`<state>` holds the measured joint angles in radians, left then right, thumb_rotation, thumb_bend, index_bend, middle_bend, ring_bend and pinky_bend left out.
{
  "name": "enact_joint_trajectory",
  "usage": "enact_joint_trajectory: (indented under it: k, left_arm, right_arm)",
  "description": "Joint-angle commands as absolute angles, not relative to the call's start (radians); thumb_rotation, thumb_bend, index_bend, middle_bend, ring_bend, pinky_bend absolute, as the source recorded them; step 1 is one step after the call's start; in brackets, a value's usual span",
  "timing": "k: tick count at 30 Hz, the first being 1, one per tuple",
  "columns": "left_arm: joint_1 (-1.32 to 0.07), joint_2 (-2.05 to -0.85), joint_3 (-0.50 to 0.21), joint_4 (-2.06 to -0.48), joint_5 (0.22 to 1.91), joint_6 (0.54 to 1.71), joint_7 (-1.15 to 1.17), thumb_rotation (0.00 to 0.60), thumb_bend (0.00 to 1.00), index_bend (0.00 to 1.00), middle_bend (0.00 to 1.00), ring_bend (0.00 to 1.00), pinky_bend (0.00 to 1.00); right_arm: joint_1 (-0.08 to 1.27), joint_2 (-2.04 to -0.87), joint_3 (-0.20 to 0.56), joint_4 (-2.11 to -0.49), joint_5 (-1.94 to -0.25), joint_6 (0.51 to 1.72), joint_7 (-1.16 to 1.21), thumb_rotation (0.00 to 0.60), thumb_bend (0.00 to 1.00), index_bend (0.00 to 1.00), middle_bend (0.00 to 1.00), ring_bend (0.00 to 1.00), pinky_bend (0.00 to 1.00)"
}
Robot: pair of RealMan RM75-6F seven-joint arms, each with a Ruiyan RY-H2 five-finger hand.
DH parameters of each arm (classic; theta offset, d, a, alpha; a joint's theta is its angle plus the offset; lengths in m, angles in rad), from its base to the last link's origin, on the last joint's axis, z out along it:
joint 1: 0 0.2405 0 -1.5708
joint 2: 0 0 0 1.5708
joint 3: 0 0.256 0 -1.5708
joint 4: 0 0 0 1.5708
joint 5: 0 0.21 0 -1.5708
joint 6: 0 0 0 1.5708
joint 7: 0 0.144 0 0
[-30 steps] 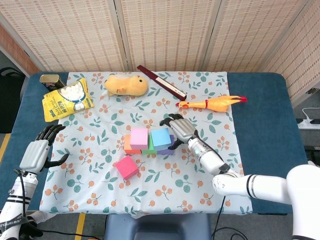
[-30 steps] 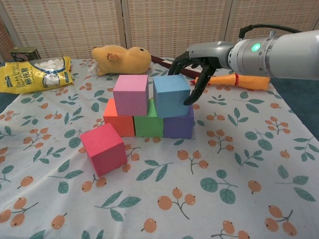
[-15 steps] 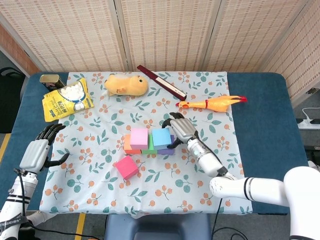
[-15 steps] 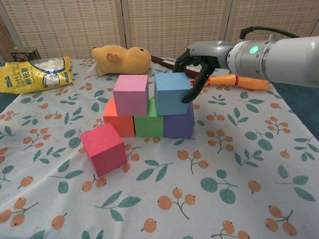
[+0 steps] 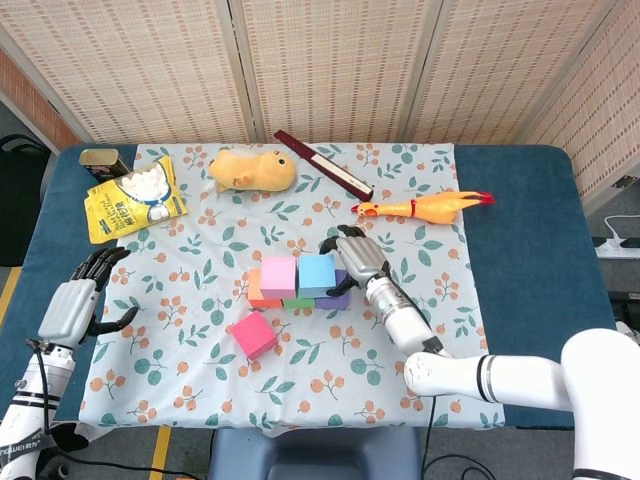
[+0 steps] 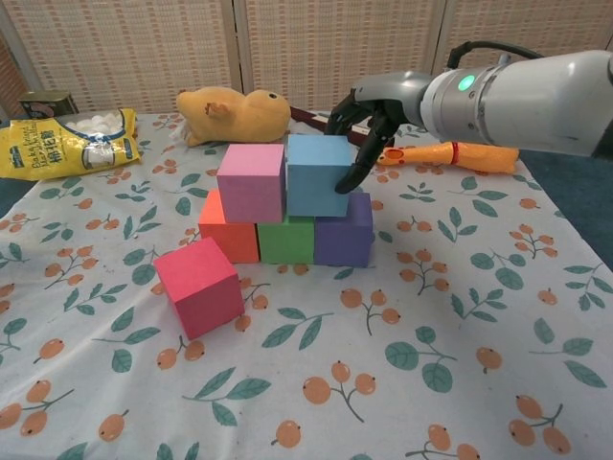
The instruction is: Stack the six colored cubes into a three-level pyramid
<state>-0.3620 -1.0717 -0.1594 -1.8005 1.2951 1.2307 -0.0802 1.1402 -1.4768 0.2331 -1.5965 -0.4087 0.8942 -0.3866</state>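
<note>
Second level — right hand (image 6: pixel 369 120) fingers spread, touching the blue cube's (image 6: pixel 318 174) right side beside the pink cube (image 6: pixel 251 182), holding the blue one. Left hand (image 5: pixel 75 305) open, idle. Next, likely: red cube (image 6: pixel 199 287) on top — needs centring.

Just left of the right hand (image 6: pixel 369 120) stands a stack of cubes (image 6: pixel 287 206): three in a row on the tablecloth (image 6: pixel 460 316), two more on top, the nearer upper one touching the fingers. A loose cube (image 6: pixel 199 287) lies further left and nearer the robot. Behind the hand lies a rubber chicken (image 5: pixel 425 208); behind and to its left, a plush toy (image 6: pixel 235 114). The left hand (image 5: pixel 75 300) hangs well to the left, at the table's edge.
</note>
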Motion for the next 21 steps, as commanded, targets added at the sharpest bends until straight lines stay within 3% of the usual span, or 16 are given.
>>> enact_joint_trajectory:
  k: [1,21]
  left_arm:
    - [-0.361,-1.071,-0.159,-1.8,1.296,1.23,-0.082,0.6,0.31,0.11,0.07,0.0,0.13]
    - [-0.362,-1.072,-0.157,-1.792,1.31,1.227,-0.092,0.6,0.31,0.1,0.06,0.0,0.12]
  right_arm:
    - [1.15,-1.487,0.24,-1.589,-0.391,0.899,-0.401,0.6,0.0,0.44,0.29,0.04,0.04]
    - [1.163,-1.493,0.246,-1.601,-0.333,0.915,-0.469,0.6,0.0,0.43,0.29,0.04,0.04]
